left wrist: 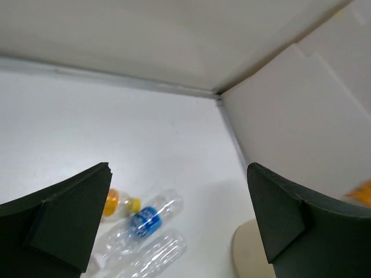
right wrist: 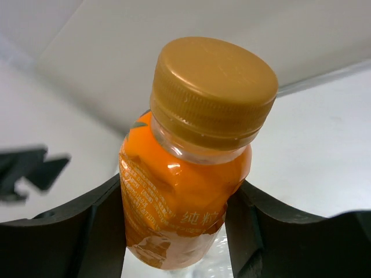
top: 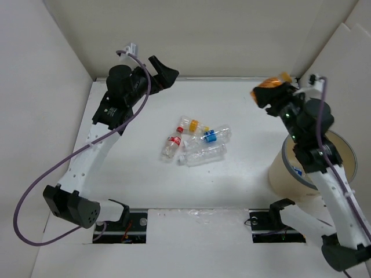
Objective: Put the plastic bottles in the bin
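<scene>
My right gripper (top: 271, 92) is shut on the orange bottle (top: 272, 83), held in the air up and to the left of the tan bin (top: 279, 171); the right wrist view shows the orange bottle (right wrist: 185, 174) with its gold cap between both fingers. Several clear bottles lie in a cluster mid-table: red label (top: 173, 142), yellow-orange cap (top: 192, 124), blue label (top: 214, 136), plain one (top: 203, 155). My left gripper (top: 164, 74) is open and empty, high at the back left. The left wrist view shows the blue-label bottle (left wrist: 145, 221) and the bin's rim (left wrist: 246, 249).
White walls enclose the table on the back, left and right. The right arm partly covers the bin's opening. Both arm bases sit at the near edge.
</scene>
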You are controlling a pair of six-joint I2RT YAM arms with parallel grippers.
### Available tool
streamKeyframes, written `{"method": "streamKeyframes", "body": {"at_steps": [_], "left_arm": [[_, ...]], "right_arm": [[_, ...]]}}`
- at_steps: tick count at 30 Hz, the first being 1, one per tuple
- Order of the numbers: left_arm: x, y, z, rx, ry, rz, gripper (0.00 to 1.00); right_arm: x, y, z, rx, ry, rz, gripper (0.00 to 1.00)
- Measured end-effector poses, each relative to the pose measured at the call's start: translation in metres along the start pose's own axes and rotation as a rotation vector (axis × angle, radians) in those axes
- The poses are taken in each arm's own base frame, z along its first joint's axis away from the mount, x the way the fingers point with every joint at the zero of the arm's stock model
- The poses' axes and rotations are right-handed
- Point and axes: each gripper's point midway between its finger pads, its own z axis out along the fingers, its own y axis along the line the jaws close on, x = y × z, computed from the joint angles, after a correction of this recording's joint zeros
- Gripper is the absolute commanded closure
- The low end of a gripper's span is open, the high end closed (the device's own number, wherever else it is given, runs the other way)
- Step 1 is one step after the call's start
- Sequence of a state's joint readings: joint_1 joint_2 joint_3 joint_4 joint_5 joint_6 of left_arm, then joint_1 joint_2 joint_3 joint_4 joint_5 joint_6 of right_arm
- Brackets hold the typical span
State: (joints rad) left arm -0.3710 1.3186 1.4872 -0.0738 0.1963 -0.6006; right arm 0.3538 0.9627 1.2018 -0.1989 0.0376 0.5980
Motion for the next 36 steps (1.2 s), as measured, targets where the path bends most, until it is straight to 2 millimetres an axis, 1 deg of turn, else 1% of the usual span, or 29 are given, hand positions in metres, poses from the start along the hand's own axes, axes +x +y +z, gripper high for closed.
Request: {"method": "streamKeyframes", "body": {"at_steps": [1,2,4,5,8,10,12,13,14,15,16,18,22,25,28,31,34,36], "left_arm": [[0.010,0.012,0.002,-0.032,0.019,-0.001,0.00],[0.022,0.024,0.004,-0.064,0.042,-0.002,0.00],[0.045,0.047,0.007,-0.123,0.092,-0.005,0.00],[0.056,0.057,0.008,-0.149,0.117,-0.007,0.00],[0.086,0.084,0.005,-0.217,0.177,-0.013,0.00],[0.099,0.098,0.002,-0.258,0.198,-0.012,0.00],[0.110,0.111,-0.005,-0.302,0.215,-0.009,0.00],[0.112,0.116,-0.009,-0.325,0.215,-0.005,0.00],[0.115,0.120,-0.014,-0.341,0.216,-0.003,0.00],[0.116,0.123,-0.018,-0.356,0.214,-0.001,0.00],[0.115,0.125,-0.023,-0.371,0.207,0.002,0.00],[0.111,0.127,-0.031,-0.394,0.187,0.010,0.00],[0.103,0.129,-0.039,-0.419,0.161,0.024,0.00],[0.108,0.134,-0.041,-0.440,0.180,0.040,0.00],[0.126,0.144,-0.038,-0.482,0.238,0.064,0.00],[0.163,0.148,-0.033,-0.504,0.341,0.103,0.00],[0.196,0.146,-0.031,-0.497,0.443,0.139,0.00],[0.212,0.150,-0.030,-0.498,0.497,0.151,0.00]], "right_arm": [[-0.015,-0.014,-0.016,0.076,-0.053,0.007,1.00],[-0.025,-0.030,-0.032,0.152,-0.097,0.014,1.00],[-0.036,-0.061,-0.063,0.296,-0.166,0.023,1.00],[-0.038,-0.073,-0.078,0.352,-0.192,0.027,1.00],[-0.039,-0.109,-0.116,0.523,-0.246,0.031,0.99],[-0.039,-0.130,-0.134,0.630,-0.268,0.031,0.98],[-0.036,-0.151,-0.150,0.745,-0.273,0.026,0.92],[-0.033,-0.160,-0.157,0.794,-0.269,0.022,0.71],[-0.030,-0.167,-0.163,0.836,-0.264,0.021,0.45],[-0.028,-0.172,-0.170,0.870,-0.260,0.018,0.14],[-0.026,-0.175,-0.176,0.891,-0.266,0.023,0.00],[-0.025,-0.178,-0.187,0.917,-0.271,0.020,0.00],[-0.028,-0.173,-0.203,0.922,-0.299,0.028,0.00],[-0.037,-0.168,-0.207,0.927,-0.315,0.029,0.00],[-0.047,-0.162,-0.208,0.924,-0.333,0.031,0.00],[-0.050,-0.157,-0.207,0.906,-0.335,0.032,0.00],[-0.048,-0.147,-0.197,0.833,-0.299,0.022,0.00],[-0.045,-0.139,-0.188,0.770,-0.267,0.013,0.00]]}}
